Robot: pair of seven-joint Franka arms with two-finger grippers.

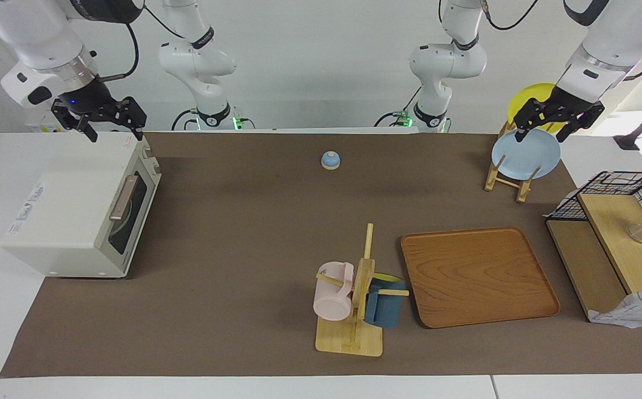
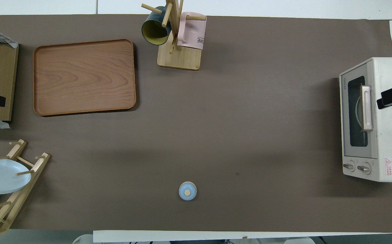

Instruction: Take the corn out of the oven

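Mat (image 1: pixel 232 249): brown, covering most of the white table.
Tray (image 1: pixel 479 276): wooden with rounded corners, lying flat and bare, toward the left arm's end.
Mug tree (image 1: pixel 361 293): light wood on a flat base, just beside the tray.
Pink mug (image 1: pixel 332 291): hung on one side of the tree.
Dark blue mug (image 1: pixel 385 303): hung on the tree's tray side, yellow inside.
Bell (image 1: pixel 330 160): small blue dome on a pale base, alone mid-mat, nearer the robots than the tree.
Plate rack (image 1: pixel 507 177): wooden, holding a pale blue plate (image 1: pixel 525 155) and a yellow plate (image 1: pixel 531 100) on edge.
Wire basket (image 1: pixel 626 191): black, beside wooden boards at the mat's edge.
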